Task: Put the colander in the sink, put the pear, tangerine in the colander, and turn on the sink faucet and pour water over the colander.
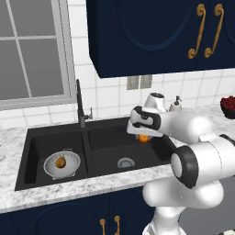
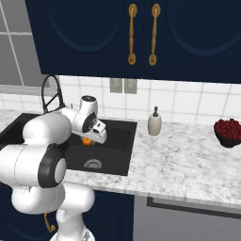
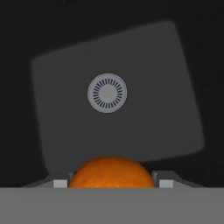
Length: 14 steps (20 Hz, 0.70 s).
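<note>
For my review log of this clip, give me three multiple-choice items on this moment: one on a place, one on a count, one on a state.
1. Where is the colander?
A. In the left basin of the sink
B. On the counter by the soap dispenser
C. In the right basin

2. How many fruits lie in the colander?
A. None
B. One
C. Two

3. What is the state of the tangerine?
A. Resting in the colander
B. Lying on the counter
C. Held between the fingers above the right basin

Answers:
1 A: the left base view shows the colander on the left basin's floor.
2 B: the pear sits in it alone.
3 C: the hand view shows the orange fruit between the gripper tips, with the basin's round drain below.
</note>
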### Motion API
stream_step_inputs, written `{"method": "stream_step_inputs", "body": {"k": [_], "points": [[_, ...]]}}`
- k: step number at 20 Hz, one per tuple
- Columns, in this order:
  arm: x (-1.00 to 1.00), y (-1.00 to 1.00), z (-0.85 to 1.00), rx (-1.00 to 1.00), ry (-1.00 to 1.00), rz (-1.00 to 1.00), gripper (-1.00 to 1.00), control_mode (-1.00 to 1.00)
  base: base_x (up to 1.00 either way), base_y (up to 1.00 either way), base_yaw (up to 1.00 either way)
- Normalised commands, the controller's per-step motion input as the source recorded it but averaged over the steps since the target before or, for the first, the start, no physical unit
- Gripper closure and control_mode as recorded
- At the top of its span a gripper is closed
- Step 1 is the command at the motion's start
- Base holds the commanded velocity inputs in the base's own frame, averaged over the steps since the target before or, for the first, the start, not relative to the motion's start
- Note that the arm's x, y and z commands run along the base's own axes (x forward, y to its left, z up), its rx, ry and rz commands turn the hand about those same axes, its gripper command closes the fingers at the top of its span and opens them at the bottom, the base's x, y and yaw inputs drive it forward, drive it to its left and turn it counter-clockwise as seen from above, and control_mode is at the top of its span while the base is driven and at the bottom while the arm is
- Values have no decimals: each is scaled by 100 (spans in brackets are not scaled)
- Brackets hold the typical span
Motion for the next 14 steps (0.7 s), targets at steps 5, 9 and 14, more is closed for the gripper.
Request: {"method": "stream_step_inputs", "body": {"k": [5, 9, 14], "points": [[0, 98, 7, 0, 0, 0, 100, -100, 0, 0, 0], [2, 62, 0, 0, 0, 0, 100, -100, 0, 0, 0], [12, 22, -4, 4, 1, 2, 100, -100, 0, 0, 0]]}}
